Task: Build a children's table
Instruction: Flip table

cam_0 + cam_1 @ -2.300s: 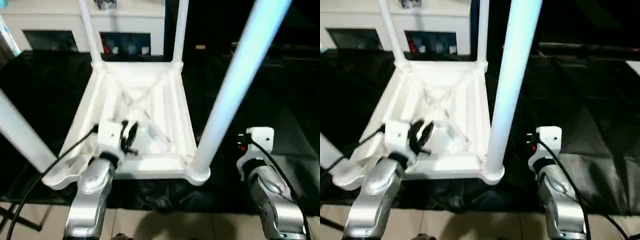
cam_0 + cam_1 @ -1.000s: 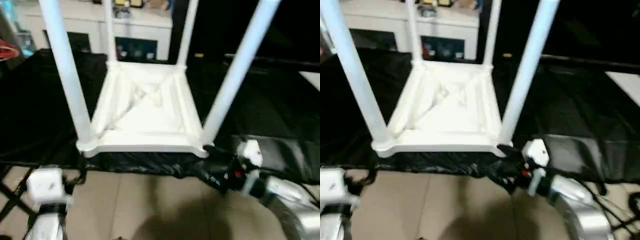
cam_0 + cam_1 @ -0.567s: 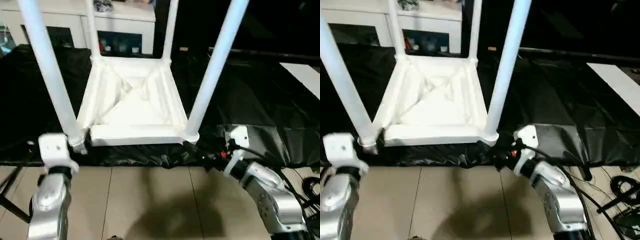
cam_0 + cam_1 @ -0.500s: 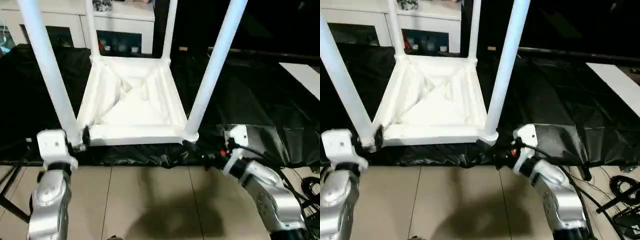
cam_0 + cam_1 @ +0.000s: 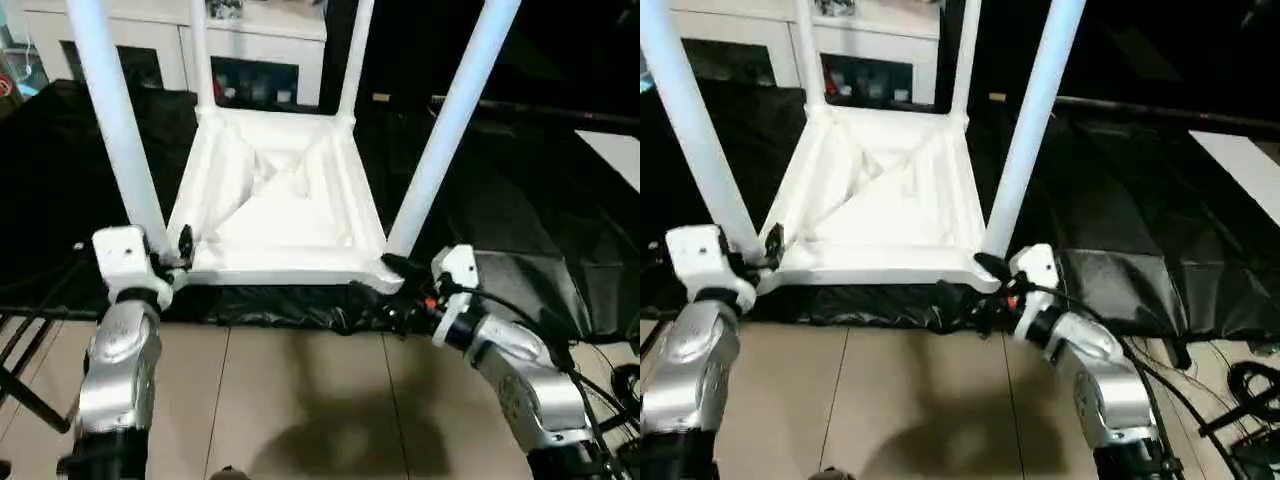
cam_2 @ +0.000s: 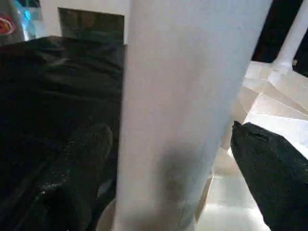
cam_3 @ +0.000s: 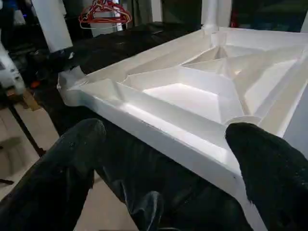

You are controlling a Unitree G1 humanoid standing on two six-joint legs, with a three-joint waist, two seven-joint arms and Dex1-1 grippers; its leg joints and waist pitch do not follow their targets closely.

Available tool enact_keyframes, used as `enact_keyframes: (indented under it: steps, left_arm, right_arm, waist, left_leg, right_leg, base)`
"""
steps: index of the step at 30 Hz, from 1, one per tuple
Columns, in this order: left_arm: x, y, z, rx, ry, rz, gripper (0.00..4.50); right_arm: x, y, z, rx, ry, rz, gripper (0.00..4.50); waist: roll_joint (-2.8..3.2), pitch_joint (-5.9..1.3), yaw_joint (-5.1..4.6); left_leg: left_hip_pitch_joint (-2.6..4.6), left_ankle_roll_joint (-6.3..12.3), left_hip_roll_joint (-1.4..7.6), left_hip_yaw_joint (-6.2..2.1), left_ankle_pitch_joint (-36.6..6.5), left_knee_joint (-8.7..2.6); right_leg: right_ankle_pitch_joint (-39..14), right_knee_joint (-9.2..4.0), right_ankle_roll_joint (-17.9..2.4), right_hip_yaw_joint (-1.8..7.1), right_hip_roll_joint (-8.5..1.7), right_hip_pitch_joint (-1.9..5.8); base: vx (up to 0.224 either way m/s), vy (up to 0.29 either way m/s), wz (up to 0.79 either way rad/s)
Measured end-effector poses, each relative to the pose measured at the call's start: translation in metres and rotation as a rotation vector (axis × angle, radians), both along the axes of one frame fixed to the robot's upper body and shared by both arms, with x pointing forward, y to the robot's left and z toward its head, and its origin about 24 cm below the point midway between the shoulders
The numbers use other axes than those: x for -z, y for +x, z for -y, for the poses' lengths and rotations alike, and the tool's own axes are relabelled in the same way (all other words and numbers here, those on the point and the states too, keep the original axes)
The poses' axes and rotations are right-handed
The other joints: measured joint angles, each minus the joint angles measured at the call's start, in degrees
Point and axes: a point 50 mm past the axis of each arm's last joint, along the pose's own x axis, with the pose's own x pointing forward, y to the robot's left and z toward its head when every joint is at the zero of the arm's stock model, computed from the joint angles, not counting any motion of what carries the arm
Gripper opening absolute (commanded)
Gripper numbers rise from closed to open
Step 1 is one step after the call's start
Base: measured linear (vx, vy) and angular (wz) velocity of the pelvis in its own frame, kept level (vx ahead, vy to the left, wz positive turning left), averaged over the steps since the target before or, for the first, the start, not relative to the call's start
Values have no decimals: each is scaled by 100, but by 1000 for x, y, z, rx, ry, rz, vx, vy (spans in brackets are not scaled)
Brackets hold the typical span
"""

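Nearest: beige tiled floor (image 5: 300, 400) in front of the black-draped work surface (image 5: 520, 220). Small all-white plastic children's table (image 5: 275, 215) lies upside down on that surface, ribbed underside up, four tapered round legs standing in the corner sockets, its near edge at the surface's front edge. Left gripper (image 5: 172, 255) sits at the table's near-left corner, released: in the left wrist view the two black fingers (image 6: 77, 168) stand wide apart either side of the base of the near-left white leg (image 6: 183, 96), leg between them; contact not discernible. Right gripper (image 5: 985, 290) is at the table's near-right corner, also released: in the right wrist view the fingers (image 7: 62, 168) are spread wide with the table's near edge rib and corner between them, one finger low by the draped cloth, the other up beside the corner socket; can't tell if either touches. Near-right leg (image 5: 450, 130) rises out of that corner just beyond the right gripper. The two far legs (image 5: 350, 55) stand at the table's back corners. Behind the table, past the surface: white cabinet with glass doors (image 5: 250, 60) holding small items. In the right wrist view, beyond the table's far-left side: red wire hanger (image 7: 103, 12).
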Motion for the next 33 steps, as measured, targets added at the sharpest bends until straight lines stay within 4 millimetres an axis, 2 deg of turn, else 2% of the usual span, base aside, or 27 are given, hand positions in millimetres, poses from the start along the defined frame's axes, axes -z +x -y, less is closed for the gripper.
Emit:
enact_keyframes:
  steps: [2,4,6,7,8,13,14,18,21,24,29,33]
  left_arm:
    - [1,4,0,3,2,-17,412]
    - [2,6,0,6,-2,-28,373]
    - [2,6,-1,1,-5,-31,370]
    - [2,6,-1,0,-7,-32,341]
    - [3,6,-1,0,-10,-37,341]
    - [2,6,1,-20,-33,-42,310]
    - [1,6,2,-27,-41,-41,292]
    - [-1,4,6,-46,-61,-23,264]
    - [-4,5,10,-38,-68,-9,236]
    - [-5,5,14,-23,-86,-7,229]
    - [-7,5,24,17,-156,-20,225]
    - [-7,8,42,66,-297,-22,225]
  right_arm:
    - [0,0,-1,-5,0,0,450]
    - [1,-1,-3,-13,1,-1,450]
    - [1,-1,-5,-20,4,-3,450]
    - [1,-1,-6,-25,3,-3,450]
    - [1,-2,-7,-31,5,-4,450]
    - [1,-3,-8,-51,7,-4,450]
    - [2,-3,-9,-54,7,-4,450]
    - [2,-3,-11,-63,4,-6,450]
    - [2,-3,-12,-65,4,-6,450]
    - [3,-4,-13,-67,7,-7,450]
    - [2,-7,-17,-94,18,-5,450]
    - [2,-13,-20,-134,35,-5,450]
  waist:
    - [-9,-6,0]
    - [-25,-17,1]
    - [-58,-38,11]
    - [-66,-43,22]
    - [-75,-49,34]
    - [-88,-58,104]
    - [-94,-62,112]
    - [-98,-70,187]
    - [-96,-74,280]
    - [-91,-77,291]
    - [-84,-75,302]
    - [-79,-76,345]
  left_leg:
    - [-9,0,0,6,0,-2]
    - [-18,-3,0,13,9,-2]
    - [-32,26,0,27,85,-1]
    - [-32,38,1,29,133,-1]
    - [-31,35,1,30,141,6]
    - [-38,32,19,33,143,3]
    - [-40,23,20,40,149,3]
    - [-63,0,77,91,164,13]
    - [-105,-13,84,109,186,15]
    - [-137,5,85,130,277,16]
    - [-148,6,90,142,276,16]
    - [-170,6,92,147,276,16]
  right_leg:
    - [1,0,0,9,3,-17]
    - [16,4,-3,18,4,-34]
    - [143,12,-5,35,4,-61]
    - [168,32,1,38,4,-68]
    - [169,57,1,45,4,-75]
    - [216,72,35,42,10,-77]
    - [258,72,30,44,10,-77]
    - [362,88,64,38,26,-79]
    - [326,174,79,41,28,-138]
    - [288,221,68,40,29,-191]
    - [284,211,68,45,16,-191]
    - [283,209,70,48,14,-190]
  base:
    - [0,0,0]
    - [0,0,0]
    - [0,0,0]
    - [0,0,0]
    - [0,0,0]
    - [0,0,0]
    - [51,-18,6]
    - [60,-26,9]
    - [71,-22,6]
    - [18,-3,0]
    - [0,0,0]
    - [0,0,0]
